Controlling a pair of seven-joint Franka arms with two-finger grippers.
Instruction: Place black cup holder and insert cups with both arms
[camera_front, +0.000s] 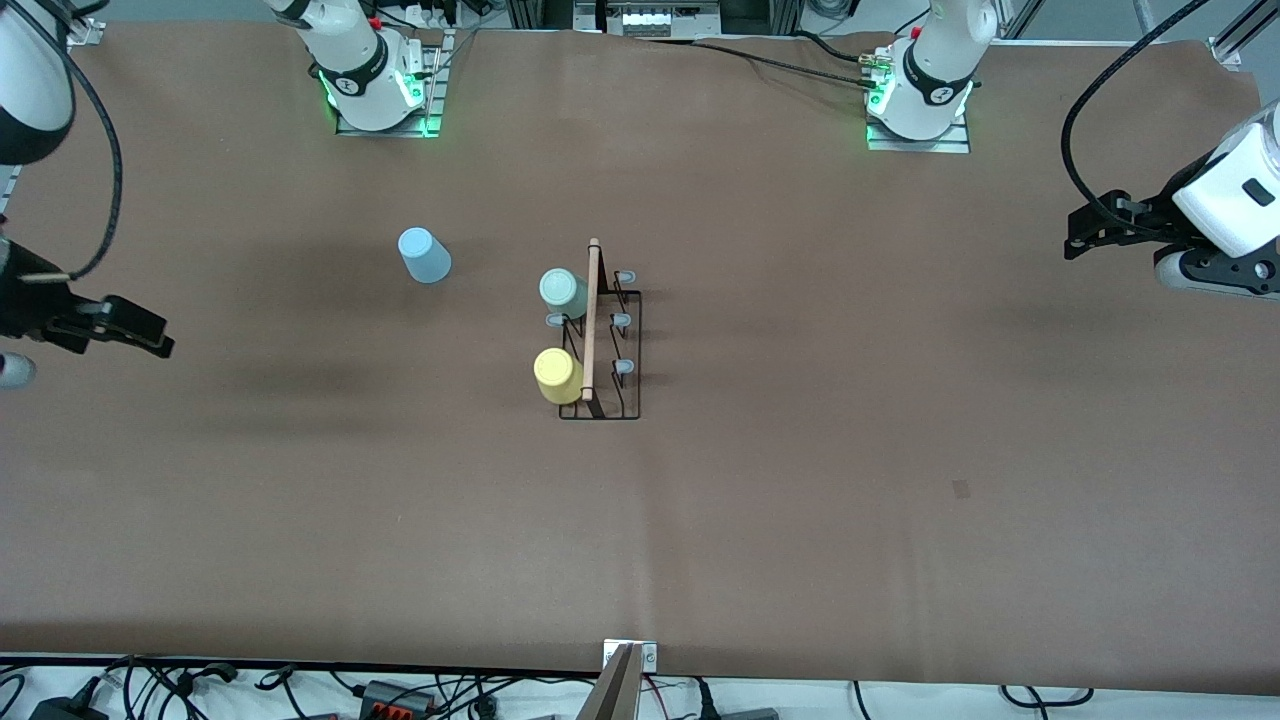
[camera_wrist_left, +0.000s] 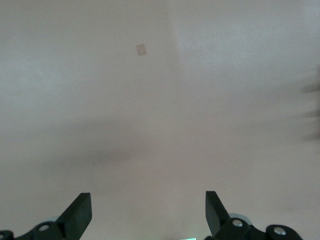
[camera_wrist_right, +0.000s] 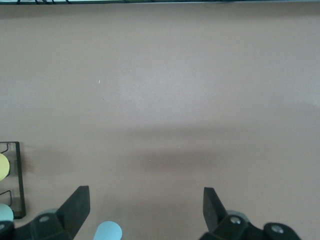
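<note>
Black cup holder (camera_front: 600, 340) carries mint cup (camera_front: 563, 290), yellow cup (camera_front: 558, 375); seemingly pegged.

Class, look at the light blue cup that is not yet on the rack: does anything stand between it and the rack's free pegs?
The handle and the mint green cup do, for the pegs on the far side. The light blue cup stands alone toward the right arm's end; bare table separates it from the black cup holder. The mint green cup and yellow cup fill two pegs; a free one sits between them.
</note>
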